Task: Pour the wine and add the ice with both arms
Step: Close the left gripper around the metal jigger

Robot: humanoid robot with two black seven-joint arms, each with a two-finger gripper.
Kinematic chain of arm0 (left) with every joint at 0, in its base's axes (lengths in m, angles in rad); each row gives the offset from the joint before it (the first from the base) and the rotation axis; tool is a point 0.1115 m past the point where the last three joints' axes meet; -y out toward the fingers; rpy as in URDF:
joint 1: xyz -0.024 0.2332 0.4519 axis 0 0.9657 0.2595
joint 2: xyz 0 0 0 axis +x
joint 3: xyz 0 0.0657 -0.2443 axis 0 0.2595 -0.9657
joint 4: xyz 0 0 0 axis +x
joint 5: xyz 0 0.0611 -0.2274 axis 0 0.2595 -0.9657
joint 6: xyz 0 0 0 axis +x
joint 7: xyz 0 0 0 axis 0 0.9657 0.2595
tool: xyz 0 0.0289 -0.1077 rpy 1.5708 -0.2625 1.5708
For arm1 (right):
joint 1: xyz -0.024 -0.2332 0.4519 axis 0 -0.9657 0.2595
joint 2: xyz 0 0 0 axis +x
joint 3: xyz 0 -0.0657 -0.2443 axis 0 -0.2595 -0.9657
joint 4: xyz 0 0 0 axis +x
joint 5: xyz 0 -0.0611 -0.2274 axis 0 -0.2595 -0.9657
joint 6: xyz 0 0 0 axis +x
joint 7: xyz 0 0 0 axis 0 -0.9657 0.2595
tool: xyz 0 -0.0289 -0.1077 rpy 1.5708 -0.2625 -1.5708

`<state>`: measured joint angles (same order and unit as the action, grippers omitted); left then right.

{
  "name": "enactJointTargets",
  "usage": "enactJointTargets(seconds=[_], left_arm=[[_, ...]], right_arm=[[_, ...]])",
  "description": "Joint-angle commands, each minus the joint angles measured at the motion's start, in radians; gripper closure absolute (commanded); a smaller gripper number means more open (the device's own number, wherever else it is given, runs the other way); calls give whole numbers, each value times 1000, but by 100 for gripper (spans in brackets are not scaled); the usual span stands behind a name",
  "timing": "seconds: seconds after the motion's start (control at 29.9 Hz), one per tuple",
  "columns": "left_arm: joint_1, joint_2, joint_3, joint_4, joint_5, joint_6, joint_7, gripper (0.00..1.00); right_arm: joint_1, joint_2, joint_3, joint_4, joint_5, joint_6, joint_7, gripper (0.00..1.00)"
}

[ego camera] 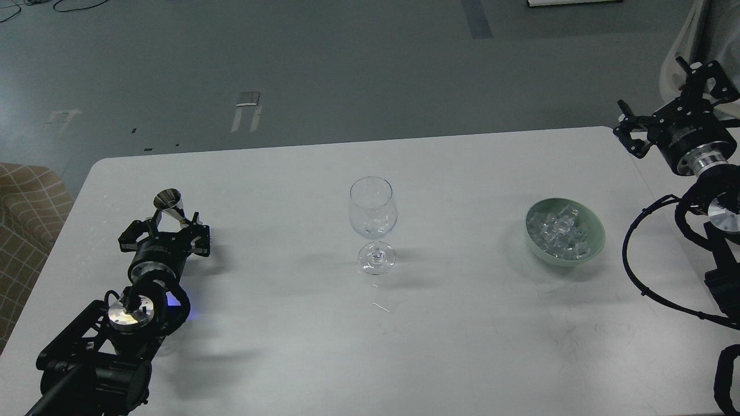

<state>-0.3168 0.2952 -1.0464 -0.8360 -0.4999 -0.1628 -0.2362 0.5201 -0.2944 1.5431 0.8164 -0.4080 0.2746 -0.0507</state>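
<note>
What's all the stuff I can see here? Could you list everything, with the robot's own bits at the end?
table: one, white, fills the lower view
wine glass: one, clear, upright at the table's middle, seemingly empty
bowl: one, pale green, right of the glass
ice: a heap of clear cubes, in the bowl
metal cup: one, silver, cone-shaped, held up in the left tool at far left
chair: one, tan checked, partly seen at the left edge
floor: grey, beyond the table
left tool: one, black, around the metal cup
right tool: one, black, open, raised by the table's right corner
</note>
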Motion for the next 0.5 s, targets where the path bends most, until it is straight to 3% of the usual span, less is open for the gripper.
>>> enactJointTargets(seconds=[0.0, 0.47], left_arm=[[-4, -10, 0, 6, 1, -1, -6, 24], [-24, -10, 0, 46, 1, -29, -11, 27]], right_arm=[[0, 0, 0, -2, 0, 0, 0, 0], [-5, 0, 0, 0, 0, 0, 0, 0]])
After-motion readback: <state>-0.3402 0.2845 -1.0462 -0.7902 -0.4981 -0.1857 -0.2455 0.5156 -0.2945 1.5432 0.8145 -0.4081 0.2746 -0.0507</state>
